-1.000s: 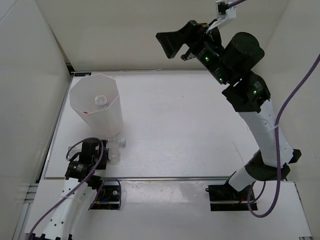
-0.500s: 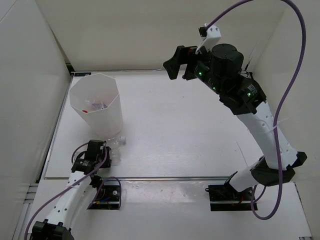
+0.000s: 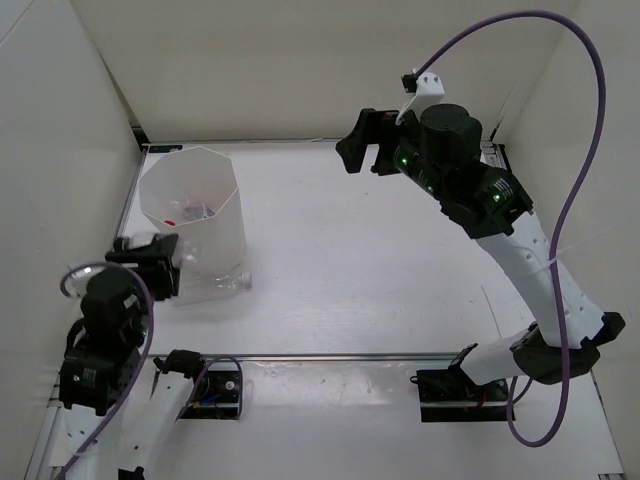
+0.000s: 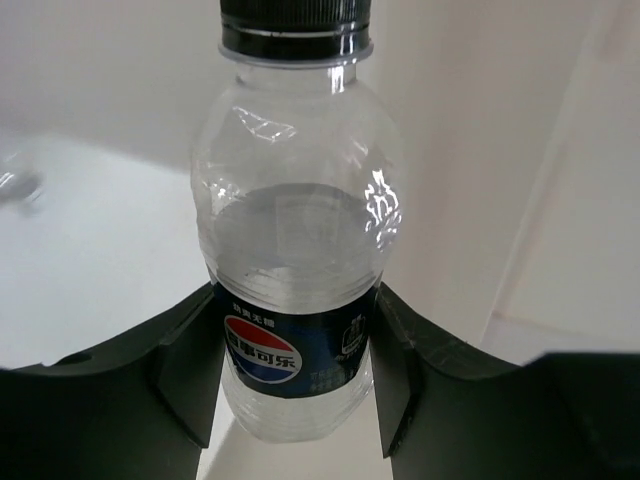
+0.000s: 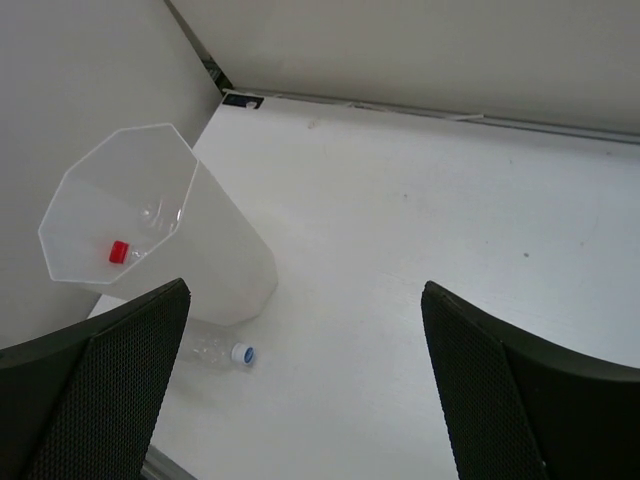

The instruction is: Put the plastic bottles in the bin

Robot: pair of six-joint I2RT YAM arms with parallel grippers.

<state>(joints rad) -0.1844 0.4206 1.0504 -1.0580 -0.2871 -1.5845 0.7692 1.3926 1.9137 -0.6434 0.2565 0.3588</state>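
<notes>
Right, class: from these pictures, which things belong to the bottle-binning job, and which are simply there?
Belongs to the job:
- white bin
- dark-blue-label bottle, held in the left gripper
- blue-capped bottle, lying on the table beside the bin
- red-capped bottle, already in the bin

Simply there:
- purple cable on the right arm
- table

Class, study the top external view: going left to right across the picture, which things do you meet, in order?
Left claw gripping a black-capped dark-blue-labelled clear plastic bottle → tall white octagonal plastic bin → right claw. The blue-capped clear bottle lying at the bin's foot overlaps it, so it is omitted.
</notes>
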